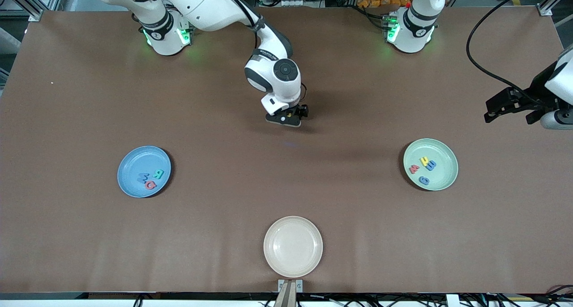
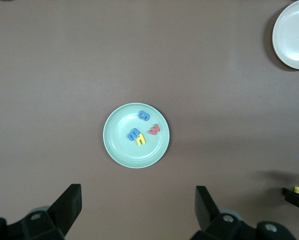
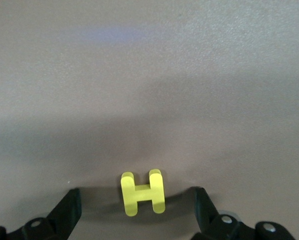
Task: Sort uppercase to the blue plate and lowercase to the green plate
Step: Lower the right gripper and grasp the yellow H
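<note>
Right gripper (image 1: 291,117), centre of the front frame, low over the bare table (image 1: 286,190); fingers spread wide, yellow H (image 3: 142,193) lying flat between them, untouched by either. Left gripper (image 1: 501,108) waits at the frame's right edge, up over the table above the green plate (image 1: 430,164), fingers apart and empty. Green plate, right of centre, holds yellow h (image 1: 424,160), blue m (image 1: 431,165), red m-like letter (image 1: 414,168), blue g (image 1: 424,180). Blue plate (image 1: 143,171), left of centre, holds teal R (image 1: 158,173), blue M (image 1: 143,178), red Q (image 1: 150,185). Cream plate (image 1: 292,246) at bottom centre.
</note>
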`<state>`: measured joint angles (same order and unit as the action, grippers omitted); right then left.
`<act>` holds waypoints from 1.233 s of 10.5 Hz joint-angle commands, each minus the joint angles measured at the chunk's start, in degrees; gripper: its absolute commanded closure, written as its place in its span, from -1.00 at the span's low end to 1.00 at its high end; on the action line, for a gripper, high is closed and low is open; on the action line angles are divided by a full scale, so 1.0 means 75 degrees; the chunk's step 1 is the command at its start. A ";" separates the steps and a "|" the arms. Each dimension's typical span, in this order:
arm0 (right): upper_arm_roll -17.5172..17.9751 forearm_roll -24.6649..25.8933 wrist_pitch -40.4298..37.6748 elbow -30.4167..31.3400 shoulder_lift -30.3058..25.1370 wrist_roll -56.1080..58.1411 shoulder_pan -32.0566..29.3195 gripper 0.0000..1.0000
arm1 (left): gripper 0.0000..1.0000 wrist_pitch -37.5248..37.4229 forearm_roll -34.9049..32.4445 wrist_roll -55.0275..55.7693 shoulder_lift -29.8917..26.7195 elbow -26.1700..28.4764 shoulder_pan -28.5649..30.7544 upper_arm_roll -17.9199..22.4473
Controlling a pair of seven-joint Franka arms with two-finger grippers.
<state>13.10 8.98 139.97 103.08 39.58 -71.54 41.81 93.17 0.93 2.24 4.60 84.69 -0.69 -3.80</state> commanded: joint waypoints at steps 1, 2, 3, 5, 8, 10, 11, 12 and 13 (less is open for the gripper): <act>0.0022 0.0267 0.0064 -0.0056 0.0067 -0.0340 0.0016 -1.00 | -1.00 0.0023 0.0122 0.0112 -0.0098 0.0052 -0.0014 -0.0044; 0.0022 0.0267 0.0053 -0.0068 0.0055 -0.0340 0.0015 -1.00 | -1.00 0.0023 0.0111 0.0112 -0.0098 0.0064 -0.0014 -0.0091; 0.0022 0.0267 0.0053 -0.0068 0.0055 -0.0340 0.0015 -1.00 | -1.00 0.0012 0.0111 0.0112 -0.0110 0.0064 -0.0002 -0.0103; 0.0022 0.0267 0.0053 -0.0068 0.0020 -0.0340 0.0004 -1.00 | -1.00 -0.0047 0.0111 0.0112 -0.0157 0.0110 0.0009 -0.0103; 0.0022 0.0267 0.0041 -0.0080 0.0020 -0.0340 -0.0008 -1.00 | -1.00 -0.0047 0.0111 0.0112 -0.0145 0.0122 0.0010 -0.0103; 0.0022 0.0279 0.0064 -0.0080 0.0008 -0.0340 -0.0008 0.99 | -1.00 -0.0047 0.0111 0.0112 -0.0145 0.0111 -0.0014 -0.0103; 0.0022 0.0290 0.0064 -0.0080 -0.0004 -0.0340 0.0004 1.00 | -1.00 -0.0047 0.0111 0.0112 -0.0145 0.0111 -0.0014 -0.0103; 0.0022 0.0291 0.0064 -0.0080 -0.0004 -0.0340 0.0004 1.00 | -1.00 -0.0047 0.0111 0.0112 -0.0145 0.0111 -0.0014 -0.0103; 0.0022 0.0302 0.0064 -0.0080 0.0008 -0.0340 0.0004 1.00 | -1.00 -0.0047 0.0111 0.0112 -0.0145 0.0099 -0.0002 -0.0103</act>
<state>13.15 9.37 140.27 102.42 39.07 -72.29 41.82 93.09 0.93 2.28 4.57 84.74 -0.75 -4.51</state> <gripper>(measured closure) 0.533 0.000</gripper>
